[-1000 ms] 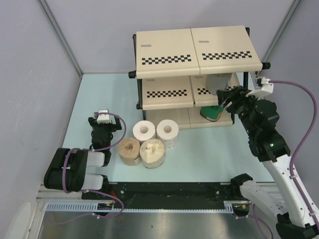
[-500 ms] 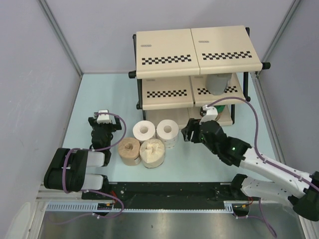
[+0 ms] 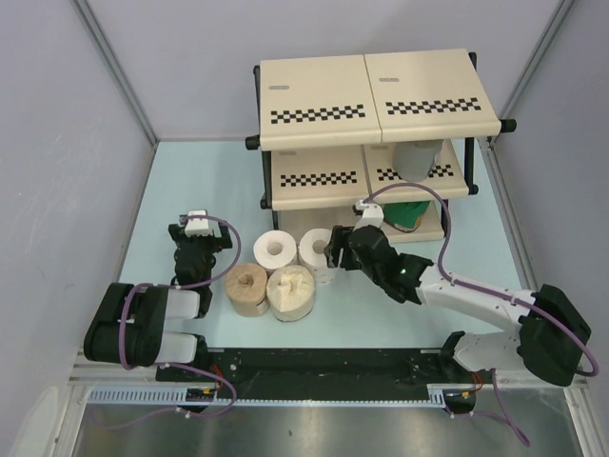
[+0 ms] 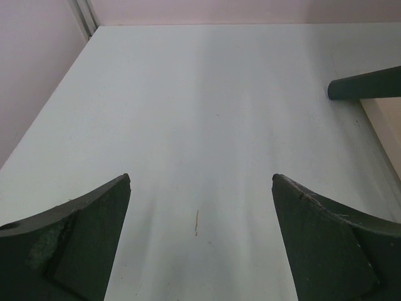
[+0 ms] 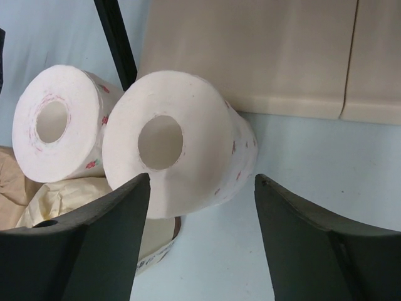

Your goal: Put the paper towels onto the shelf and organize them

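Observation:
The shelf (image 3: 366, 95) stands at the back. A grey roll (image 3: 415, 160) sits on its middle tier and a green roll (image 3: 411, 215) on its bottom tier, both at the right. Two white dotted rolls (image 3: 274, 249) (image 3: 314, 246), a tan-brown roll (image 3: 245, 286) and a cream roll (image 3: 291, 290) stand clustered on the table. My right gripper (image 3: 335, 249) is open and empty, just short of the right white roll (image 5: 175, 150), its fingers either side of it. The other white roll (image 5: 53, 122) and the cream roll (image 5: 75, 204) are left of it. My left gripper (image 3: 195, 231) is open and empty over bare table (image 4: 201, 177).
The shelf's bottom panel (image 5: 250, 56) and a black frame post (image 5: 116, 37) lie just behind the white rolls. A shelf tube end (image 4: 366, 84) shows at the far right of the left wrist view. Grey walls enclose the table at left, right and back.
My right arm has pulled back from the shelf's middle tier, leaving the grey roll there, and swung left and down to the right white roll. The left arm has not moved.

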Action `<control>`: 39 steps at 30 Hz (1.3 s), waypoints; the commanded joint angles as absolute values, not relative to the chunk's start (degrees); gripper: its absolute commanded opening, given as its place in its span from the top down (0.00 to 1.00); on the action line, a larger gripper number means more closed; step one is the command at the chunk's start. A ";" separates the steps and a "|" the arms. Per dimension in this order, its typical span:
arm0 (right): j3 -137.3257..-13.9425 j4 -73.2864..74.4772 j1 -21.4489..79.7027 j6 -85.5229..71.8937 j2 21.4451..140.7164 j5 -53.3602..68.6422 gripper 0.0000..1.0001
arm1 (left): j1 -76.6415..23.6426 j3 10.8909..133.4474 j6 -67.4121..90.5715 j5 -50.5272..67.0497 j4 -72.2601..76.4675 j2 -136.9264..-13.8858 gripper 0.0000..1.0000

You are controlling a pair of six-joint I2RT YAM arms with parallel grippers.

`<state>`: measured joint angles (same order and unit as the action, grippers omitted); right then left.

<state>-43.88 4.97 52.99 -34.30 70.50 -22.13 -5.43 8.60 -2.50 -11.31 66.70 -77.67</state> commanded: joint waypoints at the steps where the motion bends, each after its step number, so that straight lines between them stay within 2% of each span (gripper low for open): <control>1: -44.30 -1.75 52.03 -35.68 73.65 -21.71 0.26 | -5.19 9.32 -2.11 -10.11 68.82 -76.82 0.00; 8: -45.17 -3.34 50.80 -36.12 78.22 -21.18 0.22 | -5.10 9.32 -2.11 -10.11 68.82 -76.82 0.00; 14: -46.23 -4.57 50.10 -35.86 82.87 -19.25 0.25 | -5.10 9.32 -2.20 -10.11 68.82 -76.90 0.00; 20: -47.64 -4.31 49.92 -35.16 84.55 -16.79 0.38 | -5.19 9.32 -2.11 -10.11 68.82 -76.82 0.00; 21: -47.64 -4.22 49.83 -35.24 84.12 -16.61 0.44 | -5.19 9.32 -2.11 -10.11 68.82 -76.90 0.00; 23: -47.64 -2.99 50.01 -35.07 83.50 -17.13 0.50 | -5.10 9.32 -2.11 -10.11 68.82 -76.82 0.00; 24: -47.64 -2.12 50.18 -35.07 82.80 -17.83 0.56 | -5.10 9.32 -2.11 -10.11 68.82 -76.90 0.00; 25: -47.64 -0.20 50.53 -34.98 81.14 -19.67 0.57 | -5.18 9.32 -2.20 -10.11 68.82 -76.82 0.00; 30: -47.64 8.42 52.20 -33.05 71.83 -24.34 0.57 | -5.18 9.32 -2.11 -10.11 68.82 -76.82 0.00; 34: -48.86 16.51 52.38 -32.96 57.18 -26.71 0.57 | -5.19 9.32 -2.11 -10.11 68.82 -76.90 0.00; 39: -58.17 24.77 52.21 -28.40 48.00 -29.35 0.57 | -5.18 9.32 -2.11 -10.11 68.82 -76.82 0.00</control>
